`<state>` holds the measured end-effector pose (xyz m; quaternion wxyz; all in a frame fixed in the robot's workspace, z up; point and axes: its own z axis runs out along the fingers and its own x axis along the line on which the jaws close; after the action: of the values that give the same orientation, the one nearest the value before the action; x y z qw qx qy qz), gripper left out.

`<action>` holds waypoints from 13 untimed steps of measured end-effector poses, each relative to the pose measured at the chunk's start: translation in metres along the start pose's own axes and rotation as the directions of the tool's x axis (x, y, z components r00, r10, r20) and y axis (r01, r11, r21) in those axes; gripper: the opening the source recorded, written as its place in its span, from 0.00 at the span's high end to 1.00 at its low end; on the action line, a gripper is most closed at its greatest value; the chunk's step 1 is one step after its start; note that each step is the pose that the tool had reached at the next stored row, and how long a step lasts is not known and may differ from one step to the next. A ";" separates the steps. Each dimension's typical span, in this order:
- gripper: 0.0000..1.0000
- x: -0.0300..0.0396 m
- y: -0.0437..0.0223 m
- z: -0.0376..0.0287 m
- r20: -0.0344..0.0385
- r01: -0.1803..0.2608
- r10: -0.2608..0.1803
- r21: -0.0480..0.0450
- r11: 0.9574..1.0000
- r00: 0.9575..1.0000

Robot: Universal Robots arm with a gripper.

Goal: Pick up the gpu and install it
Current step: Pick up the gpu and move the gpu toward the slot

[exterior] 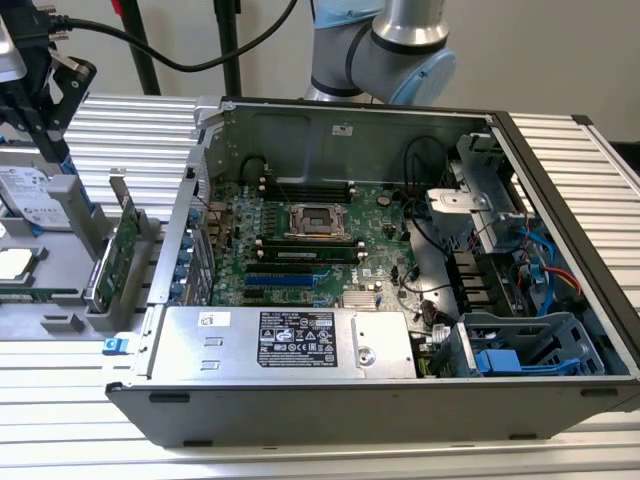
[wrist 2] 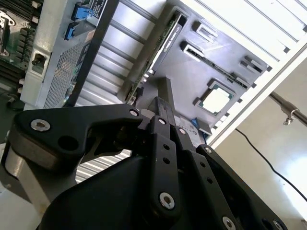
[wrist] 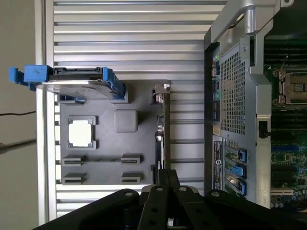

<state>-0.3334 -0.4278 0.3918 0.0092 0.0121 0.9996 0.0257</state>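
The gpu (exterior: 118, 252) stands on edge in the grey holder (wrist: 108, 143) beside the open computer case (exterior: 330, 415), not yet picked up. The gripper (wrist 2: 164, 96) hovers above it, jaws together and empty.

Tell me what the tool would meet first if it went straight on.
Probably the gpu, standing on edge in the grey holder; the tool points at it, but depth is unclear.
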 end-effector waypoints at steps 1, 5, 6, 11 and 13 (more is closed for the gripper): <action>1.00 0.0000 0.0000 0.0000 0.000 0.000 0.000 0.000 1.000 1.000; 0.00 0.0000 0.0000 0.0000 0.000 0.000 0.000 0.000 1.000 1.000; 0.00 0.0000 0.0000 0.0000 0.000 0.000 0.000 0.000 1.000 1.000; 0.00 0.0000 -0.0001 0.0002 0.000 0.000 0.000 -0.001 1.000 1.000; 0.00 0.0000 0.0000 0.0005 0.000 0.000 0.000 -0.001 1.000 1.000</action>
<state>-0.3334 -0.4278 0.3913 0.0091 0.0121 0.9995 0.0261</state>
